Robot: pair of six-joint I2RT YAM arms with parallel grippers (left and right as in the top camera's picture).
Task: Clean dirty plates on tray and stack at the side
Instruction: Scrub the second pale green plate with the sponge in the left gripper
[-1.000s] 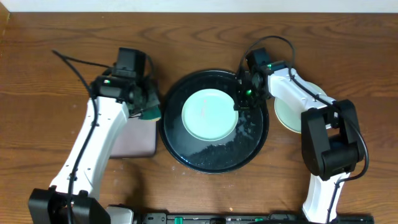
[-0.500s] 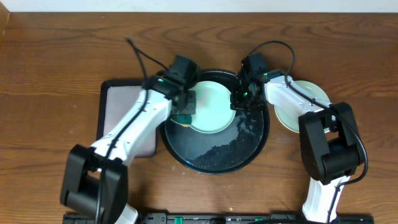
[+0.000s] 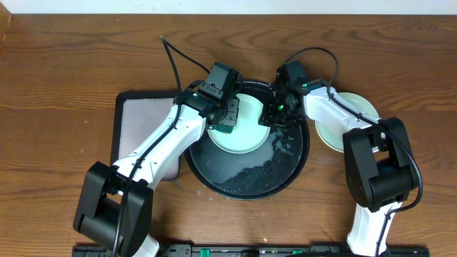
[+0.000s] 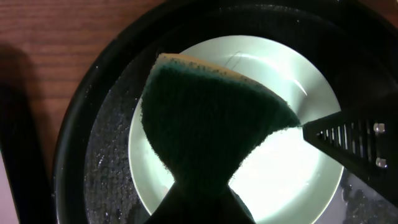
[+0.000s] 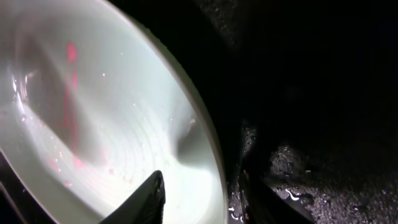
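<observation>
A pale mint plate point(image 3: 243, 135) lies in the large round black tray point(image 3: 246, 187). My left gripper point(image 3: 225, 118) is shut on a green sponge with a yellow back point(image 4: 211, 118) and holds it above the plate's left part point(image 4: 273, 162). My right gripper point(image 3: 275, 114) is partly open over the plate's right rim, one finger inside and one outside point(image 5: 208, 199). The plate's wet inside point(image 5: 93, 124) fills the left half of the right wrist view. Another pale plate point(image 3: 332, 135) rests on the table to the right of the tray, partly under my right arm. No third plate is visible.
A rectangular grey tray with a black rim point(image 3: 143, 135) lies left of the round tray, partly under my left arm. Water and dark specks cover the black tray's floor point(image 5: 311, 174). The table's back edge runs along the top.
My left arm has swung right from the grey tray, carrying the sponge over the plate. My right gripper has stayed at the plate's right rim.
</observation>
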